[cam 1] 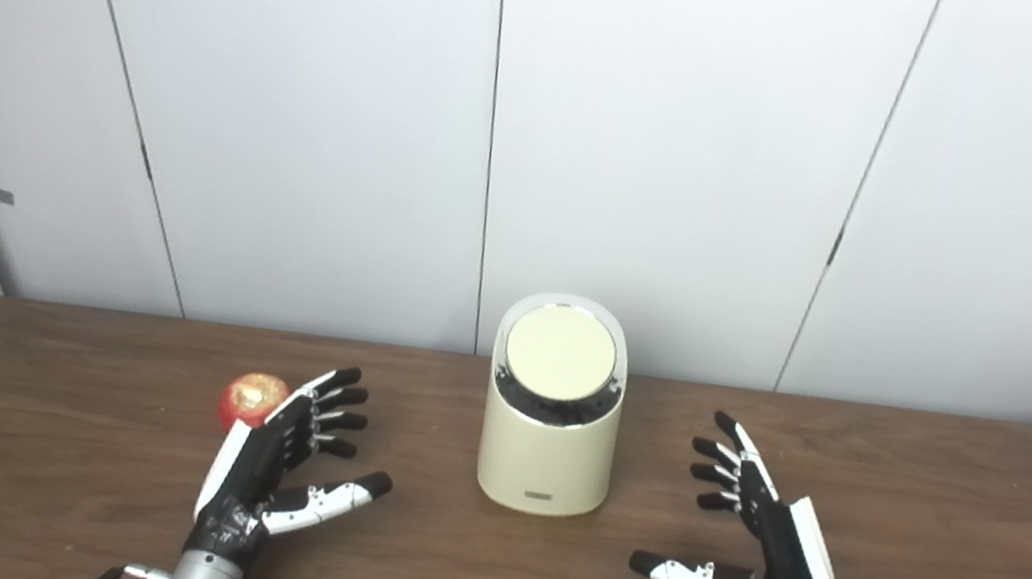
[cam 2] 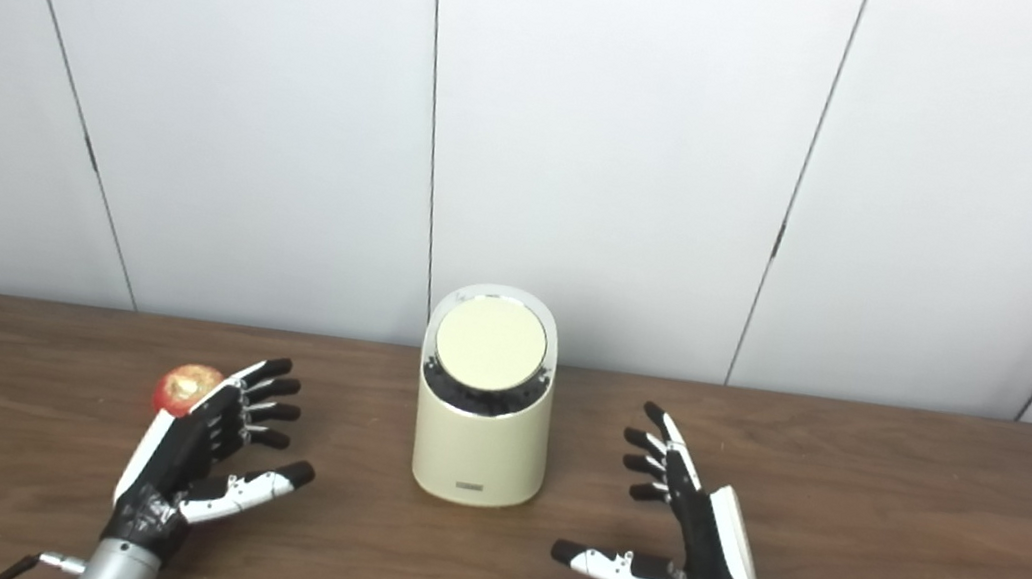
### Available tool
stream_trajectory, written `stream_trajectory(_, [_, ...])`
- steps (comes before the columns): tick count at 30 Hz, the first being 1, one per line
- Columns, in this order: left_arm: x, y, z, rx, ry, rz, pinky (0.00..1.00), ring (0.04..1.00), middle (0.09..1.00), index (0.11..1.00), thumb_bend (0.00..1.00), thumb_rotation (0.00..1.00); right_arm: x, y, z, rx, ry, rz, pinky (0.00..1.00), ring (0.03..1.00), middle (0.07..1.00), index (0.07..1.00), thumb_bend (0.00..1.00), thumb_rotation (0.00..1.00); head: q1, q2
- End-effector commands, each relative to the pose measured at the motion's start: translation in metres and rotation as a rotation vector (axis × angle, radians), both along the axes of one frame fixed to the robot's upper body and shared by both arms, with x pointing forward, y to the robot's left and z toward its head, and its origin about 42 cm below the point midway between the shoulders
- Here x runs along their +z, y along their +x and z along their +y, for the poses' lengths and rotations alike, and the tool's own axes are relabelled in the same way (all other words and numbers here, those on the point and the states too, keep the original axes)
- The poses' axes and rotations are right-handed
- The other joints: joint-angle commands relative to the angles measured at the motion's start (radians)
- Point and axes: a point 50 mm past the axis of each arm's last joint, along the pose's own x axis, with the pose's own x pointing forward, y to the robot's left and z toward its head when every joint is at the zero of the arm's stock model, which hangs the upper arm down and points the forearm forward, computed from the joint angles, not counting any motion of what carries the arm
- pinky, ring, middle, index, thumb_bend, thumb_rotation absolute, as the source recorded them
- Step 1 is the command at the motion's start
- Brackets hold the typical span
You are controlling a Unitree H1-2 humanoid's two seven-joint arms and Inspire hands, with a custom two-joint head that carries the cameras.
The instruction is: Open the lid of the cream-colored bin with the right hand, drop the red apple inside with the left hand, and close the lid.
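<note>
A cream-colored bin [cam 1: 547,440] stands upright at the middle of the brown table, its round lid [cam 1: 561,351] down and tilted toward me. A red apple [cam 1: 250,397] rests on the table to the bin's left, partly hidden behind my left hand [cam 1: 279,463]. That hand is open, fingers spread and pointing toward the bin, holding nothing. My right hand [cam 1: 754,535] hovers open on the bin's right side, a hand's width from it, thumb stretched to the left.
The wooden table [cam 1: 949,512] runs the full width of the view, its far edge meeting a white panelled wall [cam 1: 677,151]. Nothing else stands on it near the hands.
</note>
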Motion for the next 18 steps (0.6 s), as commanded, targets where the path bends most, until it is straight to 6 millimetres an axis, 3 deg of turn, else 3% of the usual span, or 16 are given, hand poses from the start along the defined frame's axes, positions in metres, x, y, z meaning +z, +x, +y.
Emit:
stream_trajectory(1, [0.0128,0.0051,-0.0019,-0.008,-0.006,-0.065,0.65,0.758,0.824,0.875,0.77,0.16,0.0194,0.0069,0.002,0.012,0.013,-0.097,0.67,0.784,0.842,0.953,0.77,0.18,0.001,0.001])
stream_trajectory(18, [0.0126,0.0052,-0.0037,-0.017,-0.007,-0.075,0.65,0.742,0.805,0.848,0.76,0.14,0.0196,0.0063,0.0032,0.016,0.005,-0.095,0.65,0.77,0.849,0.931,0.77,0.18,0.001,-0.005])
